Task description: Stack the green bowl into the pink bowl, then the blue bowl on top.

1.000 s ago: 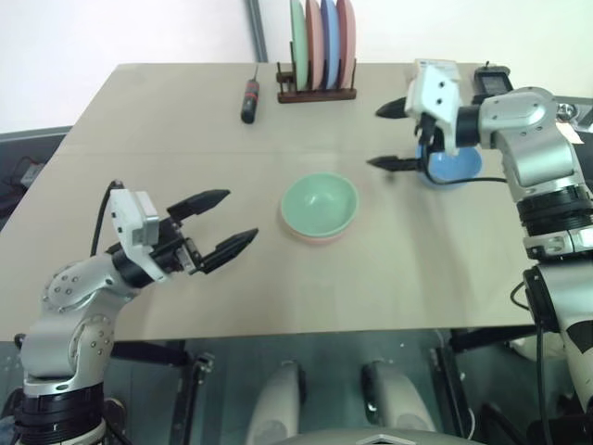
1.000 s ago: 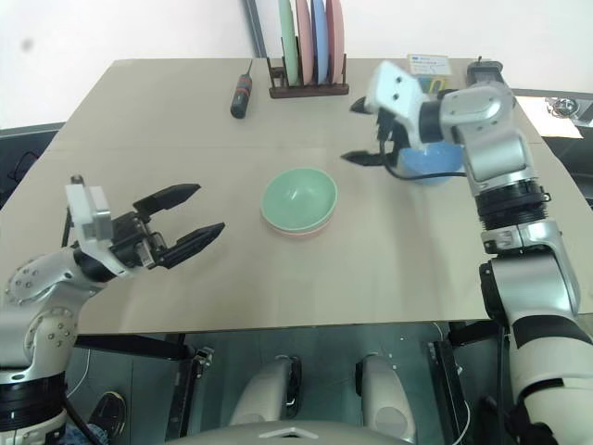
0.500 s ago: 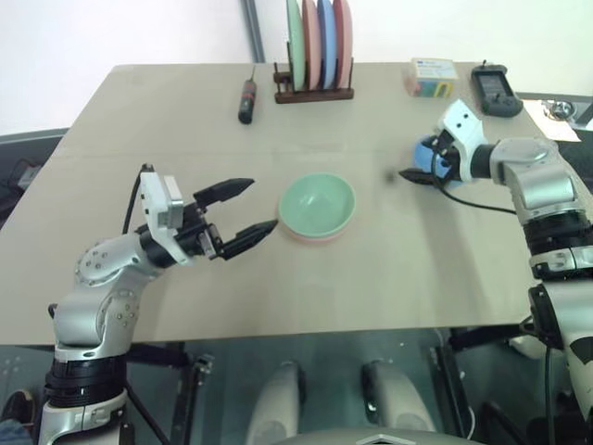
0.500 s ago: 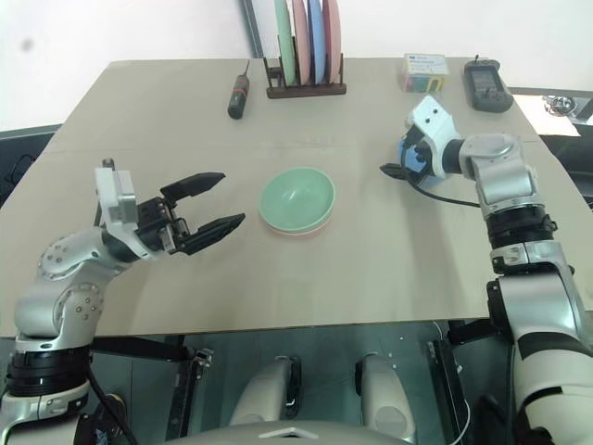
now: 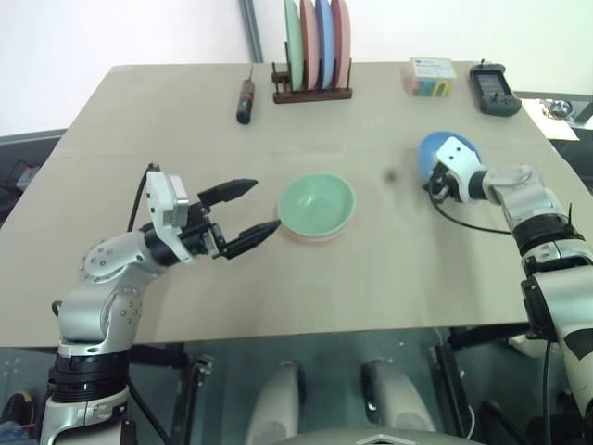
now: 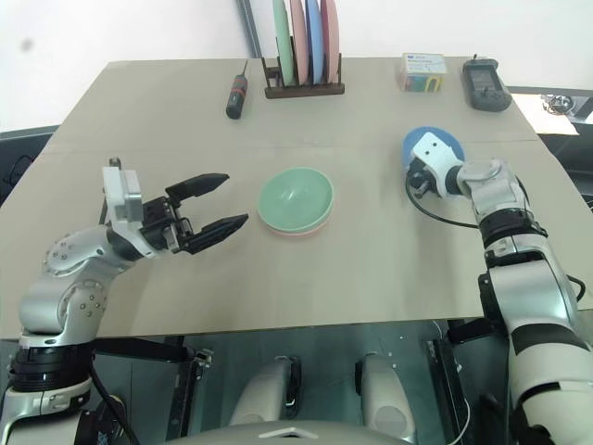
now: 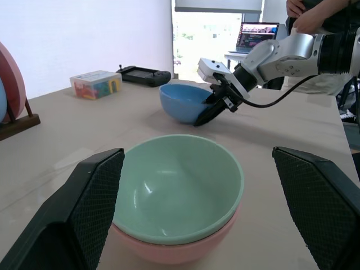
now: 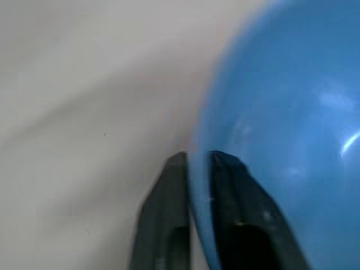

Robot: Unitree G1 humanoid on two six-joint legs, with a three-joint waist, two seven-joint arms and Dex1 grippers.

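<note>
The green bowl (image 5: 317, 202) sits nested inside the pink bowl (image 7: 169, 250) at the table's middle. To their left my left gripper (image 5: 264, 204) hovers open and empty, its fingers pointing at the pair. The blue bowl (image 7: 183, 104) stands upright on the table at the right. My right gripper (image 8: 197, 160) is shut on the blue bowl's near rim, one finger inside the wall and one outside. In the left wrist view the right gripper (image 7: 211, 109) meets the blue bowl's edge low over the table.
A wooden rack of upright plates (image 5: 317, 46) stands at the back, with a screwdriver (image 5: 248, 97) to its left. A small colourful box (image 5: 428, 76) and a black device (image 5: 491, 88) lie at the back right. A person (image 7: 306, 11) stands beyond the table.
My right gripper came down from above the blue bowl to its near rim and shut on it. My left gripper edged nearer the stacked bowls early on, then held still.
</note>
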